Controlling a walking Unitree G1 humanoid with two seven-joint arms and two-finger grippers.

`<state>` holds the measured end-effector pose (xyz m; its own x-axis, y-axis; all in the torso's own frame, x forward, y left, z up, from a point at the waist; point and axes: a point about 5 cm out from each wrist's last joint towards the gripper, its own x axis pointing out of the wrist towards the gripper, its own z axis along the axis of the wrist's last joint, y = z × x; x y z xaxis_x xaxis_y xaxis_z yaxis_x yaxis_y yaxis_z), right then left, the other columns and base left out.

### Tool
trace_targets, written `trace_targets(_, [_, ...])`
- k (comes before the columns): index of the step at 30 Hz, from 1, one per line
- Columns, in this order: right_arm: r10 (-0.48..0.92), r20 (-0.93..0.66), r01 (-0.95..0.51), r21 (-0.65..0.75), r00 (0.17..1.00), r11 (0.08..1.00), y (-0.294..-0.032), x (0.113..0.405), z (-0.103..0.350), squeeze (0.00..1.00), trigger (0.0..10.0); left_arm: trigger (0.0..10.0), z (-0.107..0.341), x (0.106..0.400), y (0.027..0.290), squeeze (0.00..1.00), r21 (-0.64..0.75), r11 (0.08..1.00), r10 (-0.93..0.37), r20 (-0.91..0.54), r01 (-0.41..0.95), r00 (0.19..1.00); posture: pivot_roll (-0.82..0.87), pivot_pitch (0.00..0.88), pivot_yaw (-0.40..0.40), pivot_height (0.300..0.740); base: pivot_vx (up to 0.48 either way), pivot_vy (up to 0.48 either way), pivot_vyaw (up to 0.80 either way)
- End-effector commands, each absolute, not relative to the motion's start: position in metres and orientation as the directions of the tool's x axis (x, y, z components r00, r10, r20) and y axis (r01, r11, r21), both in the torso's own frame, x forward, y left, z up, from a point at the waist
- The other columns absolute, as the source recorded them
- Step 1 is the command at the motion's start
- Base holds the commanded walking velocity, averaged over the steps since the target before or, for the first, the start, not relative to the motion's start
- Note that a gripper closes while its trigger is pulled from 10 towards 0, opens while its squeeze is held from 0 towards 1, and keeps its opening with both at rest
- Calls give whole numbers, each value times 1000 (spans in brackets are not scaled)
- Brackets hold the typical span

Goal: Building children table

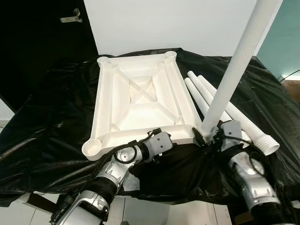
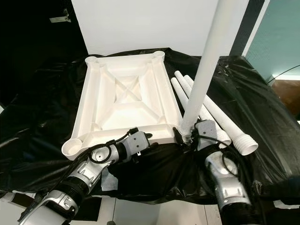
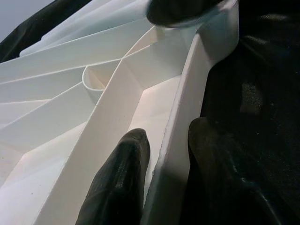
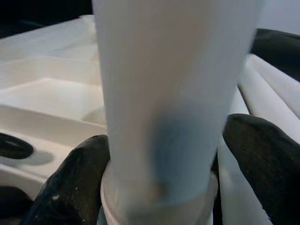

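Tabletop, white plastic, lies underside up on black sheeting. Eye views: left gripper at its near rim; right gripper at the near right corner, clamped on an upright white leg. Three more legs lie just right of it. Left wrist: fingers pinch the rim wall. Right wrist: fingers grasp the leg's base.

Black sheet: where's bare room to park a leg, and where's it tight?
Free: the black sheet left of the upturned tabletop, and its far right side beyond the loose legs. Crowded: the near edge, where the left tool pinches the tabletop rim and the right tool holds the upright leg.
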<state>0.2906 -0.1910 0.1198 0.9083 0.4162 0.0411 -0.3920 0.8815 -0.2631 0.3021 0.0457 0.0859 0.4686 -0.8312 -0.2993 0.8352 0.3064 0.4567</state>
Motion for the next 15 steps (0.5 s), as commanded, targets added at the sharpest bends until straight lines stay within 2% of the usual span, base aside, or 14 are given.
trace_targets(1, [419, 84, -380, -291, 904, 878, -209, 298, 141, 0, 10000, 10000, 54, 290, 58, 0, 380, 281, -788, -433, 881, 438, -68, 18, -11, 740, 0, 0, 0])
trace_targets(2, [419, 84, -380, -291, 904, 878, -209, 298, 141, 0, 10000, 10000, 54, 290, 58, 0, 380, 281, -788, -433, 881, 438, -68, 18, -11, 740, 0, 0, 0])
trace_targets(3, [451, 69, -415, -284, 890, 864, -209, 301, 142, 0, 7529, 10000, 54, 290, 57, 0, 380, 284, -788, -431, 880, 440, -65, 18, -13, 740, 0, 0, 0])
trace_targets(4, [482, 49, -460, -233, 875, 857, -209, 303, 143, 0, 4196, 10000, 54, 290, 57, 0, 380, 286, -787, -430, 880, 442, -63, 18, -14, 740, 0, 0, 0])
trace_targets(6, [502, 39, -487, -191, 864, 852, -209, 303, 142, 0, 4196, 10000, 54, 290, 57, 0, 380, 287, -787, -429, 879, 443, -61, 18, -13, 740, 0, 0, 0])
trace_targets(7, [538, 28, -526, -173, 842, 833, -208, 303, 143, 0, 0, 10000, 53, 289, 57, 0, 379, 288, -787, -429, 879, 443, -60, 18, -14, 740, 0, 0, 0])
trace_targets(10, [603, 9, -597, -130, 798, 792, -206, 302, 144, 0, 0, 10000, 52, 288, 59, 0, 378, 292, -784, -432, 879, 446, -59, 20, -13, 740, 0, 0, 0])
trace_targets(15, [594, 13, -591, -86, 804, 802, -210, 303, 144, 0, 0, 10000, 52, 289, 60, 0, 378, 293, -782, -433, 878, 447, -59, 22, -11, 740, 0, 0, 0])
